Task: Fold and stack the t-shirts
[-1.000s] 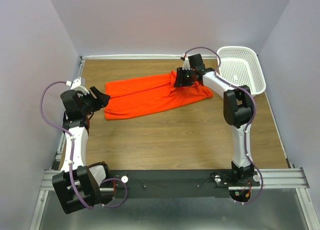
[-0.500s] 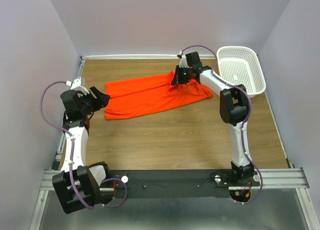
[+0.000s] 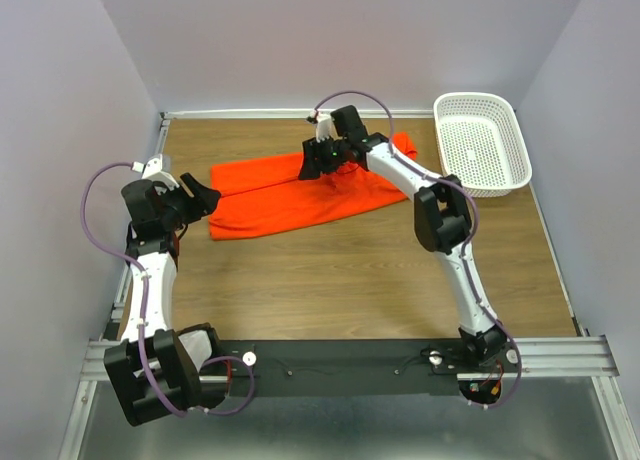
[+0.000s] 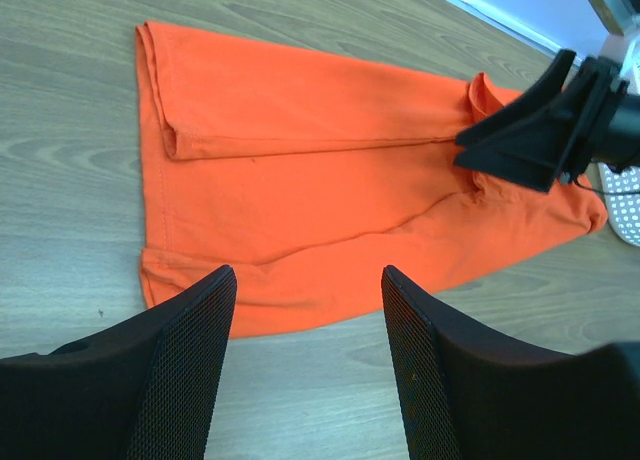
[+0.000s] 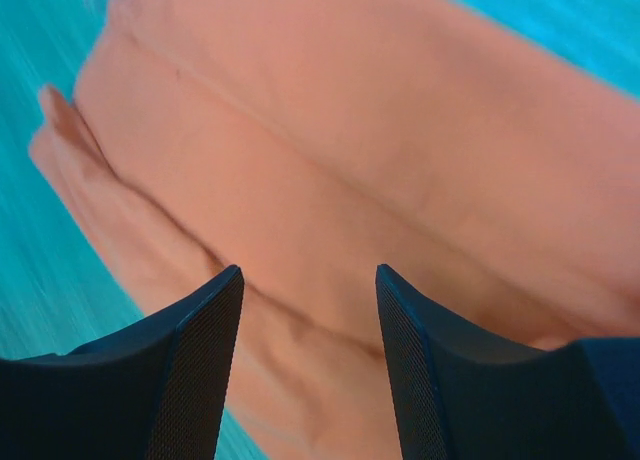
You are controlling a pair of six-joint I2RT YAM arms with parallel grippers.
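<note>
Orange t-shirt (image 3: pixel 280 195) lay flat, partly folded lengthwise, on the far half of the wooden counter (image 3: pixel 350 270), left of the white basket (image 3: pixel 478 145). Right jaws hung just over the shirt's far edge, spread apart and gripping nothing. Left jaws stood wide apart and empty near the shirt's left end, off the cloth.

White links (image 3: pixel 150 290), black joints (image 3: pixel 437 218), looping purple cables (image 3: pixel 84 212)

No writing, number or sign can be read on the t-shirt (image 3: pixel 290 195) or the basket (image 3: pixel 476 96).
</note>
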